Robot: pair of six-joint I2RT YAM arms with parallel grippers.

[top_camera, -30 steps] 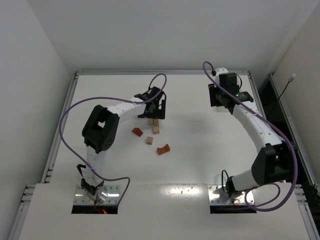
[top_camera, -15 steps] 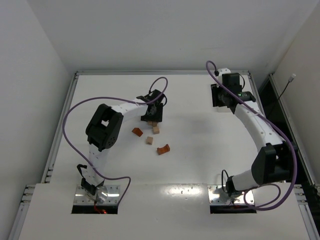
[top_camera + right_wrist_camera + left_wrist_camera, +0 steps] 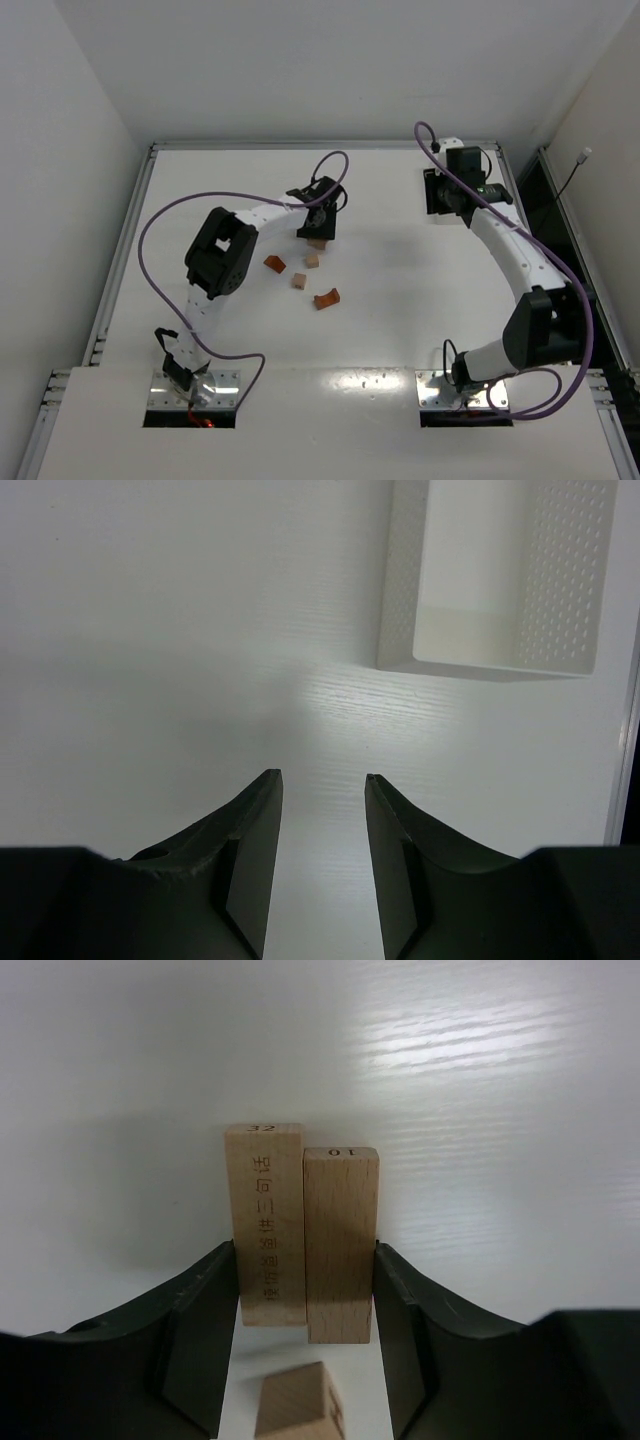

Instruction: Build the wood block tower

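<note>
Two tan wood bars (image 3: pixel 262 1225) (image 3: pixel 341 1245) lie side by side on the white table, and my left gripper (image 3: pixel 306 1250) is shut on the pair, one finger pressing each outer face. A tan cube (image 3: pixel 298 1402) sits just in front of them. From above, the left gripper (image 3: pixel 318 226) is over the bars (image 3: pixel 318 243). Nearby lie a tan cube (image 3: pixel 312 260), another tan cube (image 3: pixel 299 281), an orange wedge (image 3: pixel 274 264) and an orange arch (image 3: pixel 326 298). No tower shows in these views. My right gripper (image 3: pixel 321 775) hangs open over bare table at the far right (image 3: pixel 446 196).
A white perforated box (image 3: pixel 500 575) stands on the table just ahead and right of the right gripper. The table's raised rim (image 3: pixel 320 146) runs along the back and both sides. Purple cables loop above both arms.
The left gripper has closed from wide open onto the two tan bars and shifted slightly right. The right arm has barely moved.
</note>
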